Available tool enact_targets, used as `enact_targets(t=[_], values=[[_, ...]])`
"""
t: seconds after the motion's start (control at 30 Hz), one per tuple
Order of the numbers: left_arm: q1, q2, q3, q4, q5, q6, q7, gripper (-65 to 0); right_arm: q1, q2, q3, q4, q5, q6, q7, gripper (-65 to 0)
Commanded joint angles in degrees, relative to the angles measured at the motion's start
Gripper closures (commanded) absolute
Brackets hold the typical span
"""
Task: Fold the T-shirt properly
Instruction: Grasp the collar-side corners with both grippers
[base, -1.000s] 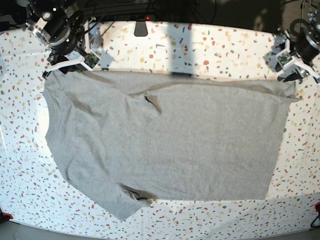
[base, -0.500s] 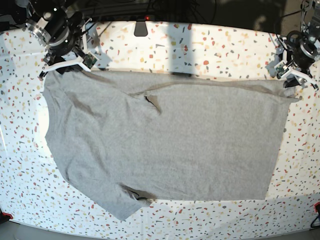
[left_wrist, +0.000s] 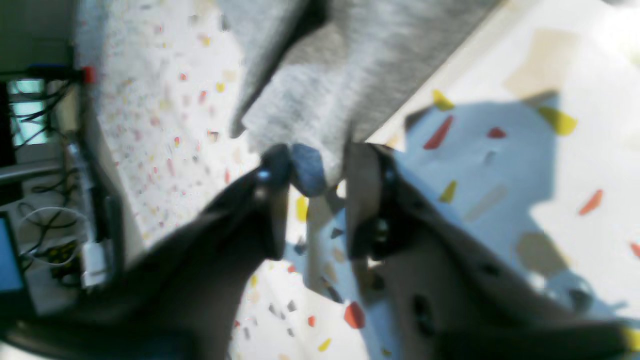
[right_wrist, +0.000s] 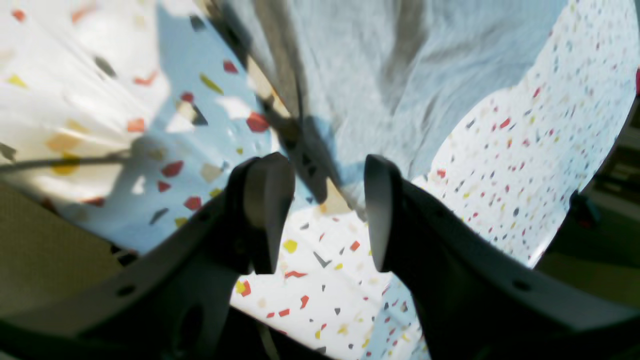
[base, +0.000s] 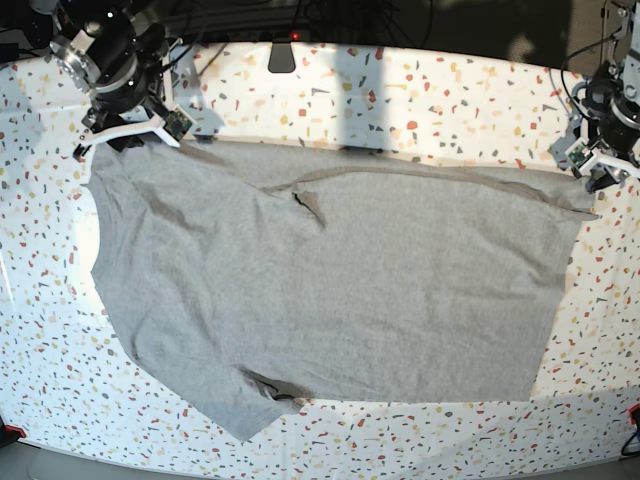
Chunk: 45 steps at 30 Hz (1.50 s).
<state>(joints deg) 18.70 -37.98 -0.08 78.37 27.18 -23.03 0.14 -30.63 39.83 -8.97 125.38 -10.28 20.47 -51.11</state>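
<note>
The large heather-grey short-sleeved cotton T-shirt (base: 330, 285) lies spread flat on the white terrazzo-pattern table (base: 420, 90), plain side up, covering most of the surface. In the base view one sleeve points toward the near left edge and a small fold of fabric stands up near the middle of the far edge.

Left gripper (left_wrist: 312, 165): positioned at the far right corner of the T-shirt as seen in the base view. In the left wrist view its two dark fingers (left_wrist: 272, 200) stand a narrow gap apart, with the tip of the grey fabric corner (left_wrist: 320, 115) reaching down between the fingertips. The view is blurred; whether the jaws press the fabric or merely flank it cannot be told.

Right gripper (right_wrist: 325, 210): positioned at the far left corner of the T-shirt in the base view, just beyond the fabric edge. In the right wrist view its fingers (right_wrist: 265, 205) stand moderately apart with the grey fabric's edge reaching in between them. Nothing is gripped.

The two grippers are well apart, one at each far corner of the garment.
</note>
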Motion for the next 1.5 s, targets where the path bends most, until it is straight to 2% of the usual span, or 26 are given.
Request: enact_targets(t=[0.0,0.07,0.33,0.57,0.67,0.73,0.9,1.03,1.2,1.27,1.47], values=[[0.3,-0.9,-0.2,0.1,0.5,-3.0,1.1,-9.8,0.1,0.8,0.4,1.4,-0.4,-0.5,0.0,-27.1],[0.3,-0.5,-0.2,0.1,0.5,-3.9,1.1,0.0,0.1,0.8,0.4,1.9,-0.4,-0.5,-0.5,-27.1],[0.4,1.1,-0.2,0.1,0.4,-3.8,3.5,0.0,-0.2,0.8,0.4,1.9,-0.4,-0.5,-5.0,-27.1],[0.4,1.2,-0.2,0.1,0.2,-3.8,5.6,0.0,-4.2,0.8,0.4,1.7,-0.5,0.4,-4.9,-27.1],[0.3,1.1,-0.2,0.3,0.3,-3.4,5.6,0.0,-4.8,0.8,0.4,0.0,-2.3,0.6,-2.1,-27.1],[0.3,1.2,-0.2,0.3,0.2,-2.0,5.6,0.0,-4.8,0.8,0.4,-2.1,-4.4,0.6,-0.3,-27.1],[0.3,1.1,-0.2,0.3,0.2,-1.0,5.9,0.0,-3.7,0.8,0.4,-7.5,-12.1,0.2,7.1,-27.1],[0.3,1.2,-0.2,0.3,0.2,-1.0,5.8,0.0,0.1,0.8,0.4,-12.0,-12.0,0.0,8.1,-27.1],[0.3,1.1,-0.2,0.3,0.2,-1.0,5.9,0.0,5.4,-0.2,0.3,-17.2,-12.0,0.2,12.3,-27.1],[0.3,1.1,-0.2,0.3,0.2,-1.0,5.8,0.0,6.7,-0.3,0.3,-18.6,-12.0,1.5,13.6,-27.1],[0.3,1.1,-0.2,0.3,0.2,-1.0,5.9,0.0,7.8,-0.3,0.3,-21.7,-11.6,8.7,15.0,-27.1]])
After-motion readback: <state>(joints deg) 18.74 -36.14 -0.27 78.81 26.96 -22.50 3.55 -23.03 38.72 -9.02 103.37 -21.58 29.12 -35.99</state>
